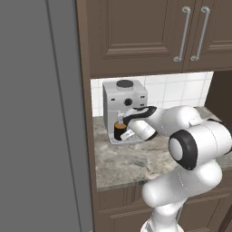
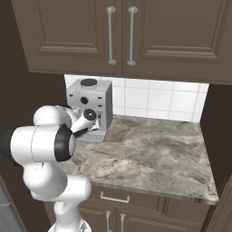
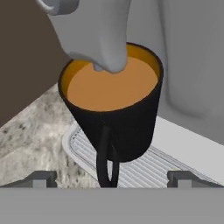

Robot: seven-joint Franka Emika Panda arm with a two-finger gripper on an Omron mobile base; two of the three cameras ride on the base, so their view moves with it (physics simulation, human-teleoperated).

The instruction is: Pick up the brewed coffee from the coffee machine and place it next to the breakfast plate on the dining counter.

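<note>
The robot's fingers are standing wide open and empty, closing in on the brewed coffee, which is sitting just ahead on the coffee machine drip tray. Next, seemingly: straddling the mug, squeezing, lifting clear of the spout.

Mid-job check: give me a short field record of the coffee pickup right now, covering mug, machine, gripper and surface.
mug: black mug of coffee, full, upright on the drip tray, handle toward the hand
machine: coffee machine on the marble countertop, spout over the mug
gripper: gripper open, fingertips either side of the handle, not yet gripping
stage: mug not yet lifted
</note>
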